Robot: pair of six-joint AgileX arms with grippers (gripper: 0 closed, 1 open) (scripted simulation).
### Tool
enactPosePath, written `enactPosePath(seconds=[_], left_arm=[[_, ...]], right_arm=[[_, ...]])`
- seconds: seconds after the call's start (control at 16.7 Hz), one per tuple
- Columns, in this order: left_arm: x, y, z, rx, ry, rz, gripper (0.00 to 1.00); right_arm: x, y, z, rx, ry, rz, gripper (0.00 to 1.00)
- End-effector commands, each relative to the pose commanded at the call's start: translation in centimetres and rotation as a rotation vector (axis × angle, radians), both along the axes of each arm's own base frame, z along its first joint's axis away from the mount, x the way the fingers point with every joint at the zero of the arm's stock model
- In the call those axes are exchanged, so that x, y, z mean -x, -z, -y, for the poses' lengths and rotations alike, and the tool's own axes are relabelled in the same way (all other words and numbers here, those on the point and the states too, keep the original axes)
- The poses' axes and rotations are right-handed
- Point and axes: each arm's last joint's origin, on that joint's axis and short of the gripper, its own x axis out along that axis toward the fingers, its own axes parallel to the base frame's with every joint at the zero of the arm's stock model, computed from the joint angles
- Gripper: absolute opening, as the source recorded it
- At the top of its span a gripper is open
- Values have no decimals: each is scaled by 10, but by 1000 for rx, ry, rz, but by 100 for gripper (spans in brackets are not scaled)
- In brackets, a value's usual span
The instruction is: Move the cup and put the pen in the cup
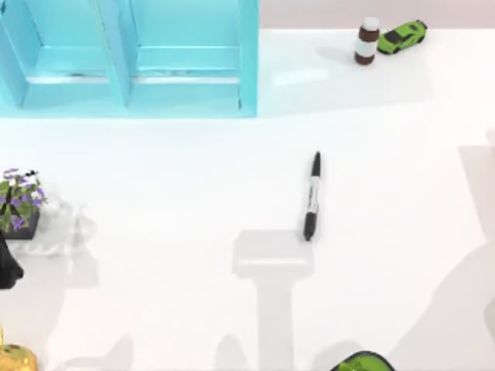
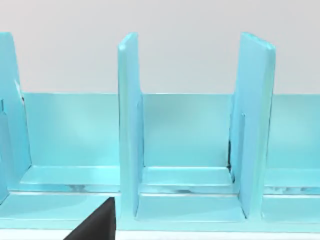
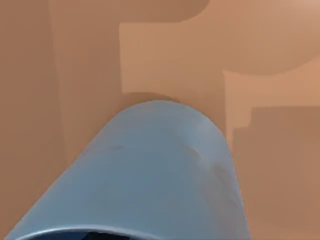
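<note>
While the pen (image 1: 311,197) lies flat near the middle of the white surface (image 1: 170,255), a little right of centre, its length runs almost straight toward and away from the back edge, slightly slanted, with nothing touching it. A turquoise rack (image 1: 131,58) with upright dividers stands at the back left of the surface; the left wrist view looks into its compartments (image 2: 185,145). At the back right a brown white-capped bottle (image 1: 367,40) stands just beside a green toy car (image 1: 402,36). A small pot of purple flowers (image 1: 19,202) sits at the left edge, a gold object (image 1: 14,357) at the near left corner, and a green and black object (image 1: 362,362) at the near edge. The cup (image 3: 150,175) appears close up in the right wrist view, its blue wall seen against a brown background; whether the right tool is clamped on it, I cannot tell. A black part (image 2: 95,225) shows in the left wrist view; the left tool's state I cannot tell.
</note>
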Motion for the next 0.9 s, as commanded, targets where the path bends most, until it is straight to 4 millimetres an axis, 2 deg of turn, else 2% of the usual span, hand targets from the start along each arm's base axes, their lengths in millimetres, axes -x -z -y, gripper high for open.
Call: enactPosePath(seconds=[0.6,0.9], left_arm=[[0,0,0,0,0,0,100],[0,0,0,0,0,0,100]], right_arm=[[0,0,0,0,0,0,2],[0,0,0,0,0,0,0]])
